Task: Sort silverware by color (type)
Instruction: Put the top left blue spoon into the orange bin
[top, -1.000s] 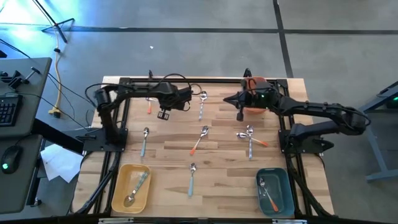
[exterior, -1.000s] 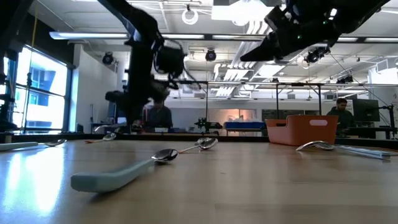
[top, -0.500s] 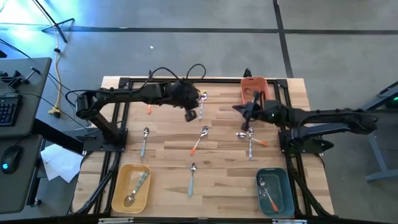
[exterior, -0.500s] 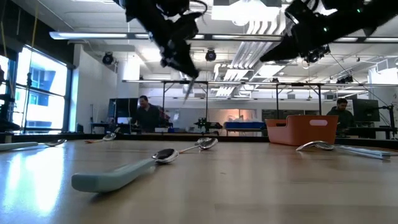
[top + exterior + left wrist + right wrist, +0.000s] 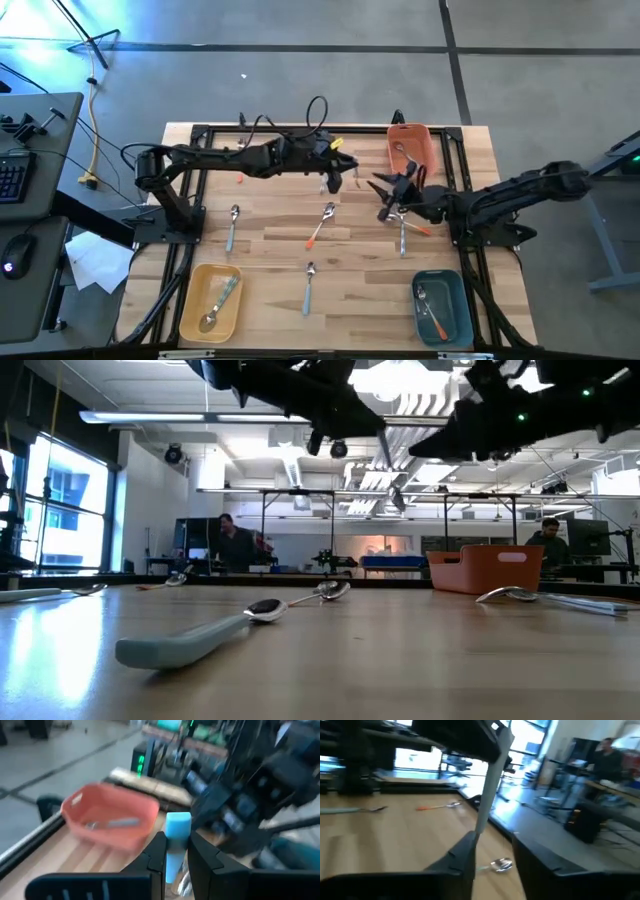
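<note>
On the wooden table (image 5: 270, 240) we see loose silverware (image 5: 320, 226) scattered below and between both pincers. Our left gripper (image 5: 172, 851) hangs raised just beside the orange bin (image 5: 111, 817), clamped on a light blue handle (image 5: 175, 845). Our right gripper (image 5: 385, 197) hovers with fingers parted above spoons (image 5: 398, 214), holding nothing.

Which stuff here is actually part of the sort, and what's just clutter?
Job:
- blue-handled utensil, held in left end effector
- loose silverware on table, e.g. spoon
- orange bin, yellow tray, teal tray

Clutter, off the table:
- keyboard
- mouse
- paper
- yellow cable
</note>
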### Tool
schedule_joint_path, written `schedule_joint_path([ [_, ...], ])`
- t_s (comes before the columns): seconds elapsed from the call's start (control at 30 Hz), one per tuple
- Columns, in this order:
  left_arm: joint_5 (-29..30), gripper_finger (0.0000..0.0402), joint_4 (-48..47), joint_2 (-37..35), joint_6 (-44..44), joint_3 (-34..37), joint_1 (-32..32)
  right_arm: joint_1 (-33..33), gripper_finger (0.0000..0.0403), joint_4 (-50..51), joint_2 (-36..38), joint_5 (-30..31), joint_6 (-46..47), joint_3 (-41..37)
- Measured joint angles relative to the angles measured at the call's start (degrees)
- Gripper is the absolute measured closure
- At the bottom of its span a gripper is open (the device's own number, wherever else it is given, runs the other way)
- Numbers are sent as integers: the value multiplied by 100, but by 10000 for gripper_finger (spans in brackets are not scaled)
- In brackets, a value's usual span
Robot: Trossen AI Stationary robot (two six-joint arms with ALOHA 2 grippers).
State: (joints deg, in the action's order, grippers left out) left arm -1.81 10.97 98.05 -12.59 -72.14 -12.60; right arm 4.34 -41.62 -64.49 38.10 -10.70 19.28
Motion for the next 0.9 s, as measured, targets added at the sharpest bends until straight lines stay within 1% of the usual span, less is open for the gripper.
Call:
schedule_joint_path([
  [0.07,-1,367,235,-11,-30,-2,51,-4,260,19,-134,151,-94,196],
  [0.17,26,367,391,-12,-85,-4,85,-9,227,12,-275,169,-147,393],
  [0.23,40,367,491,-7,-134,-2,111,-9,218,23,-335,140,-160,467],
  [0.33,52,367,554,-7,-194,-4,120,-34,218,23,-395,132,-217,565],
  [0.43,121,367,580,-7,-208,-2,162,-117,238,22,-429,89,-273,641],
  [0.5,145,367,607,-7,-212,-2,181,-171,265,16,-428,85,-286,664],
  [0.57,185,367,663,-7,-228,-2,183,-222,304,17,-426,44,-286,665],
  [0.67,246,367,701,-7,-274,-2,175,-298,374,49,-426,-57,-279,668],
  [0.7,291,367,700,-7,-272,4,173,-317,385,56,-424,-46,-271,668],
  [0.73,335,367,703,-7,-272,4,173,-328,388,53,-424,-63,-287,668],
  [0.8,354,363,718,-7,-275,4,172,-327,379,50,-422,-77,-287,668],
  [0.9,555,336,704,-7,-161,4,204,-326,384,104,-397,-110,-329,668],
])
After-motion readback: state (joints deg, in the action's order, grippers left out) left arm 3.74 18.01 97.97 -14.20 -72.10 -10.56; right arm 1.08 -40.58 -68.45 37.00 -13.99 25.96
